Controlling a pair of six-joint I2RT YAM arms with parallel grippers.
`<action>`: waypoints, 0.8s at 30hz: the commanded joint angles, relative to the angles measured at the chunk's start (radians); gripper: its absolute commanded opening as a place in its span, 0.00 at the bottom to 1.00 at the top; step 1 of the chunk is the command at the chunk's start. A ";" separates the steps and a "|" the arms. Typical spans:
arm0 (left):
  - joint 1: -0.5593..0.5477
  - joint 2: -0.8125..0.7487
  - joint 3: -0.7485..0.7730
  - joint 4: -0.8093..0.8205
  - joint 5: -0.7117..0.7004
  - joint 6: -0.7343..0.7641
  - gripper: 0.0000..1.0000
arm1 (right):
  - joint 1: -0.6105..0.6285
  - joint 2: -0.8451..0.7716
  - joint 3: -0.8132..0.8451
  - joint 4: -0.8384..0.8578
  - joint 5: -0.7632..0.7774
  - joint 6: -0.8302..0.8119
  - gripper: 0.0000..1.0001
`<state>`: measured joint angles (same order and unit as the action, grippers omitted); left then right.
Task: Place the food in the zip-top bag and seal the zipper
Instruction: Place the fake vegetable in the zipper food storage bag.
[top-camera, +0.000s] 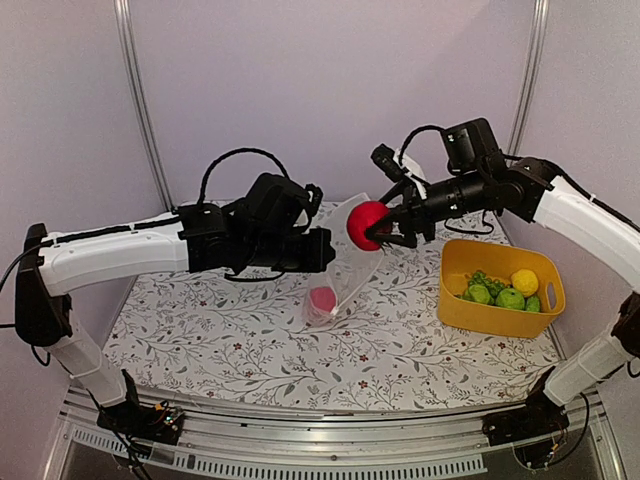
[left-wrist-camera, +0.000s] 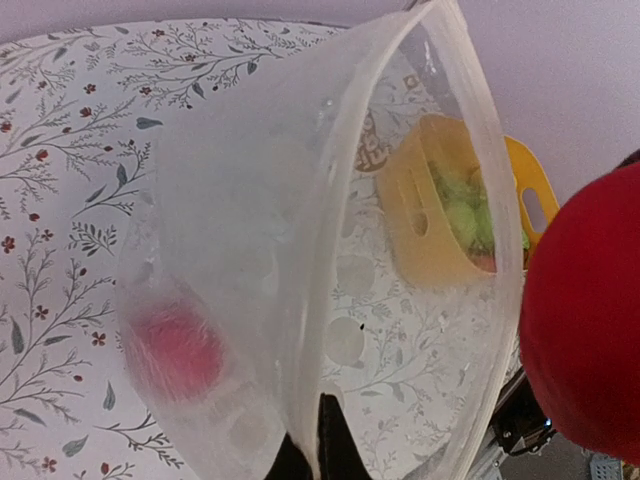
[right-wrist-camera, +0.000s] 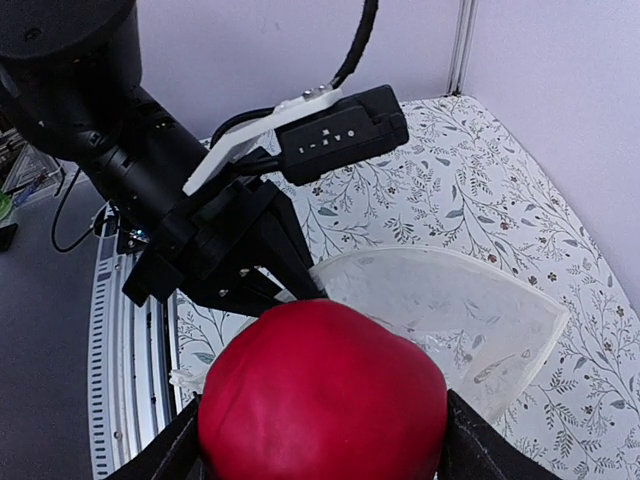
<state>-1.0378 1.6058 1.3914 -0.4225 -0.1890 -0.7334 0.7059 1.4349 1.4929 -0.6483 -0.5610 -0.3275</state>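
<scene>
Floral table (top-camera: 250, 340) below, right pincer (top-camera: 382, 227) clamps red ball (top-camera: 364, 224), zip-top bag (top-camera: 343, 268) mouth gaping just ahead, rim pinched in left pincer (top-camera: 324, 247).

The desk (top-camera: 250, 350) is covered in white, and little gray leaves and red flowers are printed on it. Pale purple walls (top-camera: 300, 80) are seen behind and at both sides. A silver pole (top-camera: 140, 100) is set in each back corner. A metal rail (top-camera: 330, 440) is fixed along the front edge.
</scene>
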 joint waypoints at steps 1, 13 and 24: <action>-0.002 -0.013 0.006 0.009 0.011 -0.013 0.00 | 0.006 0.068 0.029 0.063 0.109 0.053 0.60; -0.003 0.002 0.026 0.020 0.022 0.007 0.00 | 0.006 0.188 0.072 0.085 0.273 0.121 0.80; 0.005 -0.023 -0.010 0.055 0.040 -0.002 0.00 | 0.006 0.087 0.090 0.041 0.108 0.088 0.99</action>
<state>-1.0386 1.6054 1.3937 -0.4000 -0.1627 -0.7364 0.7071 1.5990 1.5517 -0.5838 -0.4339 -0.2203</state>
